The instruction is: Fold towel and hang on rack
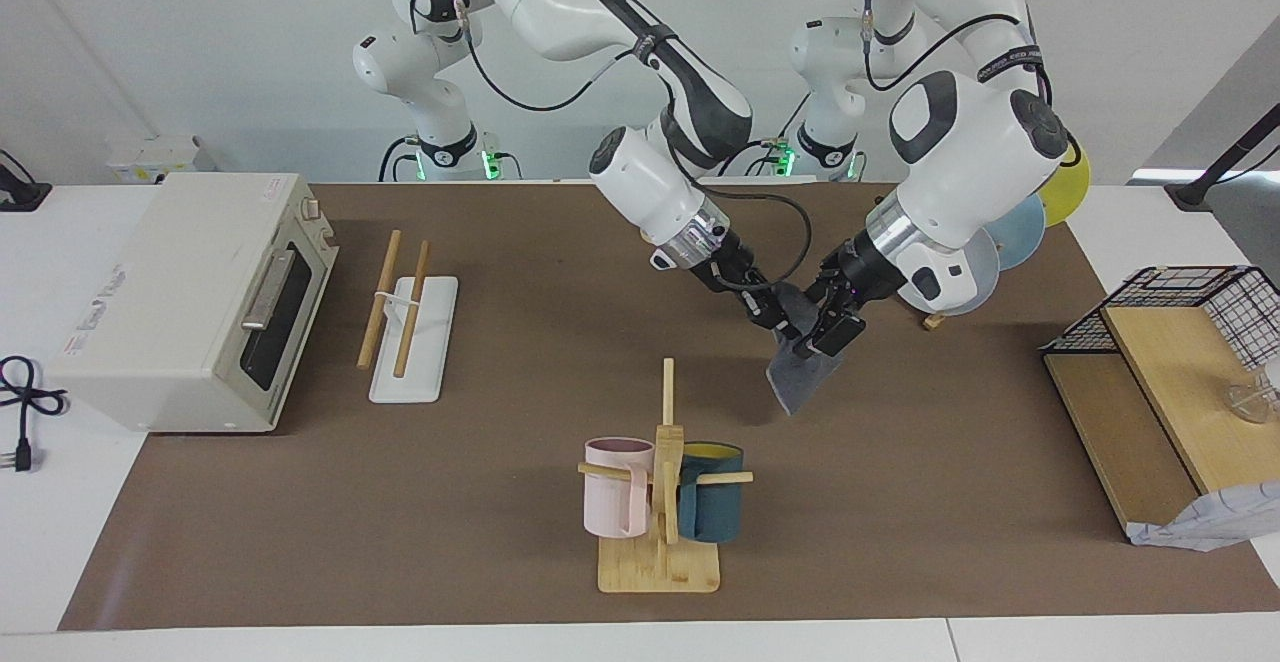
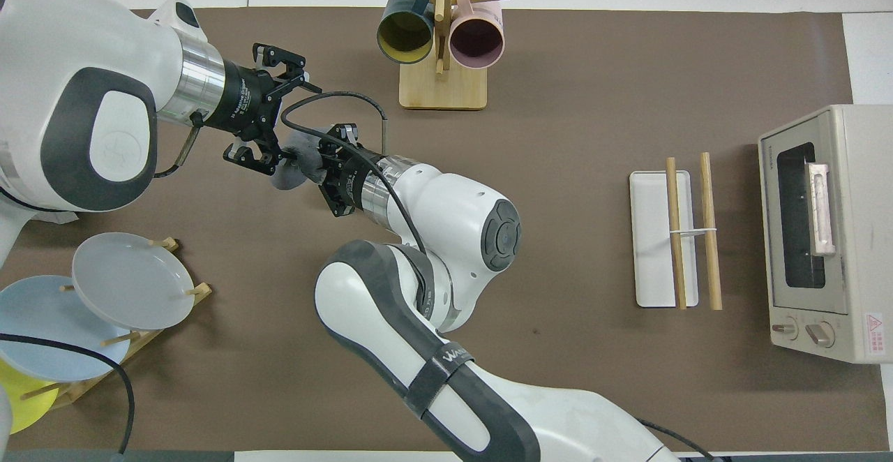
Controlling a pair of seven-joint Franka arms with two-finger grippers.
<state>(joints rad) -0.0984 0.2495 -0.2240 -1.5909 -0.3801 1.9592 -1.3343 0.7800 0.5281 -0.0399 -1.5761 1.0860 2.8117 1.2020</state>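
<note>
The towel (image 1: 803, 382) (image 2: 284, 177), showing its dark grey face, hangs folded in the air over the mat's middle. My right gripper (image 1: 781, 323) (image 2: 315, 163) is shut on its upper edge. My left gripper (image 1: 822, 325) (image 2: 289, 125) stands open right beside it, jaws spread wide around the towel's top without pinching it. The rack (image 1: 411, 339) (image 2: 656, 239), two wooden rods over a white base, sits toward the right arm's end of the table, beside the oven.
A mug tree (image 1: 660, 502) (image 2: 441, 43) with pink and blue mugs stands farther from the robots than the towel. A toaster oven (image 1: 190, 292) (image 2: 823, 232) stands beside the rack. A plate stand (image 1: 990, 242) (image 2: 125, 280), a wire basket (image 1: 1190, 302) and crumpled paper (image 1: 1205, 529) occupy the left arm's end.
</note>
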